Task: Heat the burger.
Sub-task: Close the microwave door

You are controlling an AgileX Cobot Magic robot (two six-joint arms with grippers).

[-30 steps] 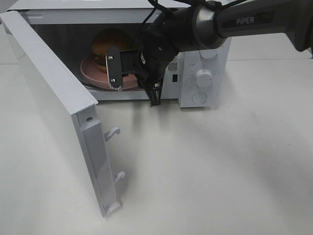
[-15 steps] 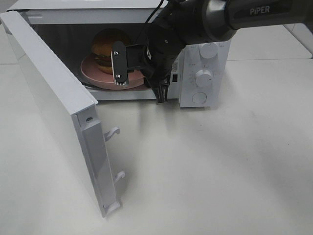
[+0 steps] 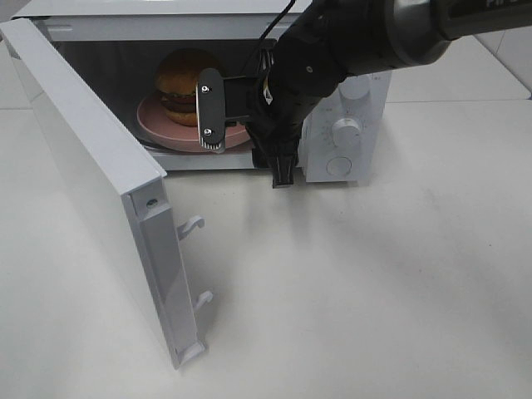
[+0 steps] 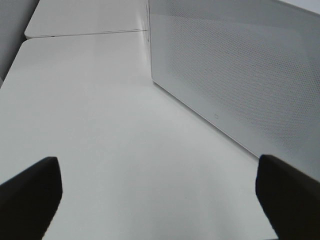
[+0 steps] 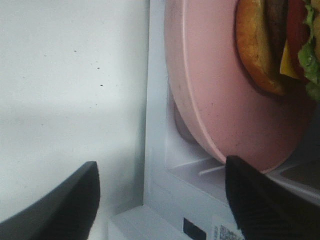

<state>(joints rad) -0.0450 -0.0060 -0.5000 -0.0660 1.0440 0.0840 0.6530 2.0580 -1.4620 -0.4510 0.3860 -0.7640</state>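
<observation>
White tabletop is seen all round the boxy white microwave oven, whose flat white door is swung wide. Inside the microwave a round pink plate is set, and the small golden-bunned burger is carried on it. At the microwave's mouth the right gripper is held wide and empty; it is best drawn straight out, clear of the plate's rim, before the door is shut. Beside the microwave the left gripper is spread wide, empty.

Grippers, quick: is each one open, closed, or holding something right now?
Left gripper: open, holding nothing.
Right gripper: open, holding nothing, at the rim of the pink plate with the burger.
</observation>
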